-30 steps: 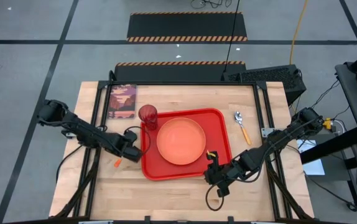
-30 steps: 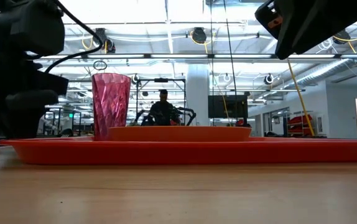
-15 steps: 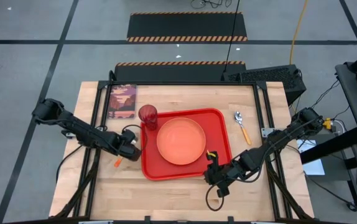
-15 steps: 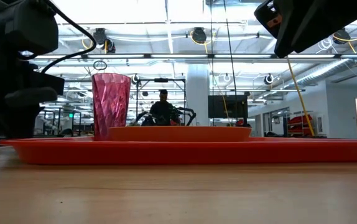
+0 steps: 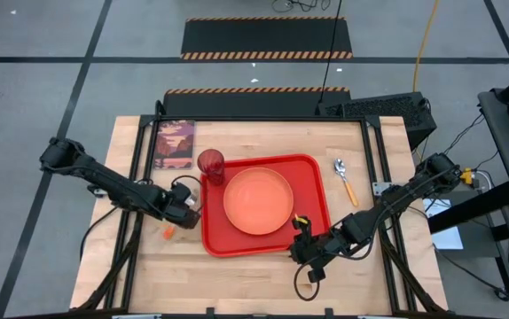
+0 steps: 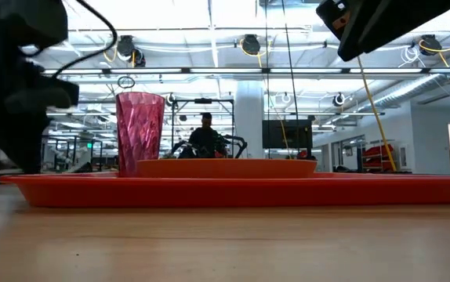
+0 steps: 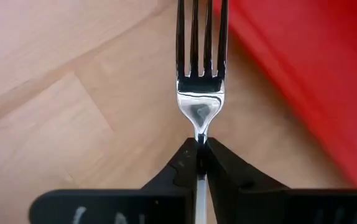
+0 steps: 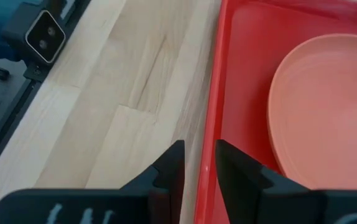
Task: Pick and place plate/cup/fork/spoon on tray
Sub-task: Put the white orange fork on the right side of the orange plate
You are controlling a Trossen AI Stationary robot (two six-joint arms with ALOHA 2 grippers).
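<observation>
The fork [image 7: 200, 93] lies on the wood just left of the red tray [image 5: 308, 173]. Its orange handle [image 5: 168, 233] sticks out toward the near left. My left gripper [image 5: 184, 215] is shut on it. The orange plate [image 5: 259, 201] rests in the tray's middle, and the dark red cup [image 5: 211, 164] stands upright in its far left corner. The spoon [image 5: 345, 180] lies on the table right of the tray. My right gripper [image 5: 301, 241] hovers open over the tray's near right rim [image 8: 213, 93], holding nothing. My left gripper [image 7: 200, 146] pinches the fork's thin metal neck [image 7: 200, 132] between its two fingers, just behind the tines. The fingers slant down from above and the tines point straight ahead of them. The orange handle trails out behind the gripper; whether the fork is off the wood, I cannot tell.
A picture card [image 5: 175, 144] lies at the table's far left, beside the cup. A small camera [image 8: 45, 34] sits at the table's near edge. Bare wood lies along the near side. A person [image 6: 206, 137] shows in the room far behind the table.
My left arm's elbow has swung farther out past the table's left edge, and its gripper has closed on the fork and risen a little. The fork's handle has stayed where it was.
</observation>
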